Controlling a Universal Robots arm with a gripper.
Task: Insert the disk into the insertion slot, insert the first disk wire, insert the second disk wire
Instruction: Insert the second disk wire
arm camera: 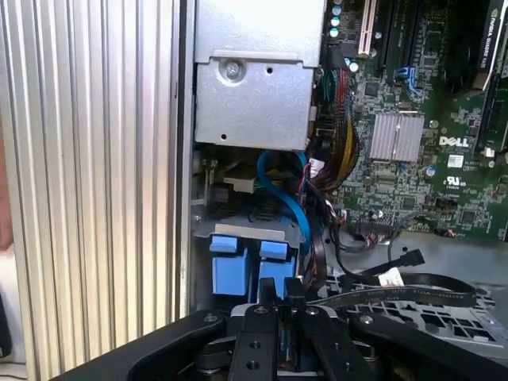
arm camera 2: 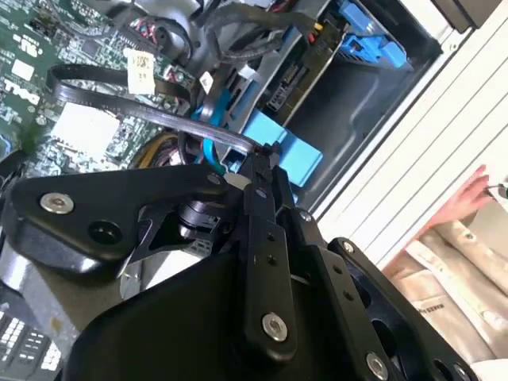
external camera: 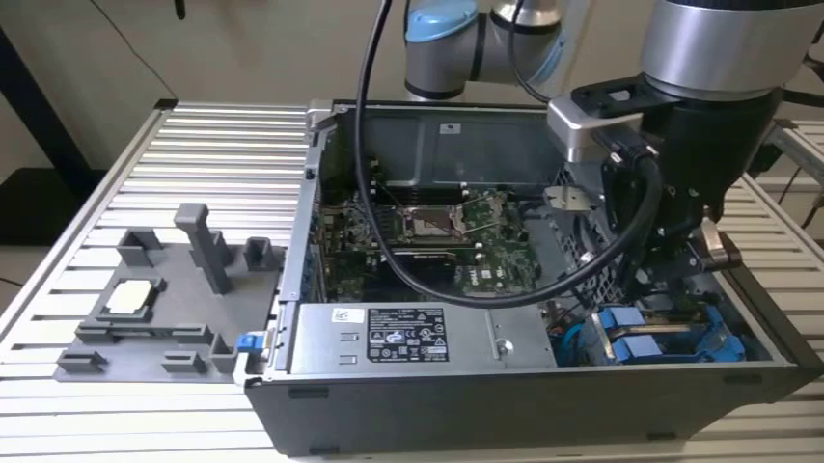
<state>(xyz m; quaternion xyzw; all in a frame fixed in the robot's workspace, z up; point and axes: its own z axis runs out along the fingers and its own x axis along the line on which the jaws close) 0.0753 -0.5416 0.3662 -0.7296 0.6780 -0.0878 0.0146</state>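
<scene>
Your gripper (arm camera: 279, 305) sits low inside the open computer case (external camera: 515, 391), fingers drawn together on a thin black cable (arm camera 2: 151, 111). Just beyond it, at the case's corner beside the power-supply box (external camera: 405, 338), the disk (arm camera: 248, 266) sits in the insertion slot (external camera: 670, 338). Bundled wires crowd that corner.

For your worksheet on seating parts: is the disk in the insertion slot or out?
In. Both blue carrier fronts sit side by side in the drive cage, beneath the gripper.

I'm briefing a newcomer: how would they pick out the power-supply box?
Find the open computer case. Along its near wall lies the power-supply box, beside the blue drive carriers. It alone is plain silver metal bearing a white printed label.
</scene>
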